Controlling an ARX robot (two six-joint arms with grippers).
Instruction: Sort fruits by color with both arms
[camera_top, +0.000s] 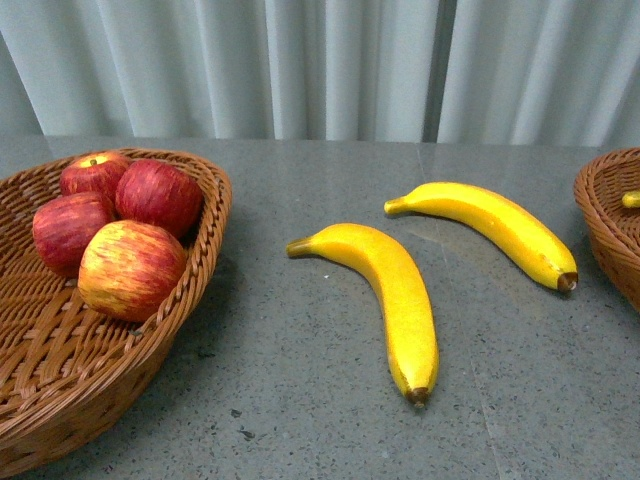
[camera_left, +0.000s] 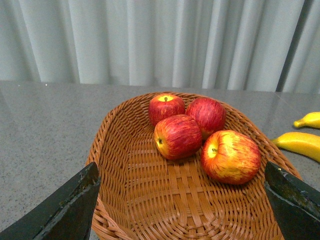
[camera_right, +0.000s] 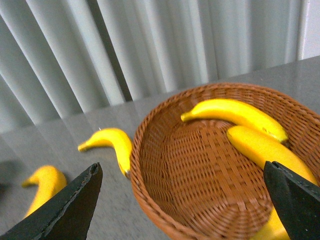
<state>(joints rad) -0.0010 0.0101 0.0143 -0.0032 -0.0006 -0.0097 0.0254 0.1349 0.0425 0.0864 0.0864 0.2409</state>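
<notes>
Left basket (camera_top: 60, 400): at the left edge of the counter (camera_top: 300, 420); holds four apples (camera_top: 131, 268), bunched at its far end.
Right basket (camera_top: 605, 215): at the counter's right edge; holds three bananas (camera_right: 235, 112).
Near banana (camera_top: 395, 290): loose mid-counter between the baskets, brown tip toward the front edge.
Far banana (camera_top: 495, 225): just beside it, nearer the right basket, not touching.
Left gripper (camera_left: 180, 172): facing the left basket, fingers wide, nothing held.
Right gripper (camera_right: 181, 170): facing the right basket, fingers wide, nothing held.

Four glossy red apples (camera_top: 158, 195) lie touching in the wicker basket (camera_top: 60, 380) at the frame's left; the front apple (camera_top: 132, 268) is streaked yellow. On the grey table (camera_top: 300, 420), centre, a curved yellow banana (camera_top: 385, 290) lies near a second banana (camera_top: 490, 225), apart from it. Three more bananas (camera_right: 235, 112) lie in another basket (camera_right: 150, 165).
</notes>
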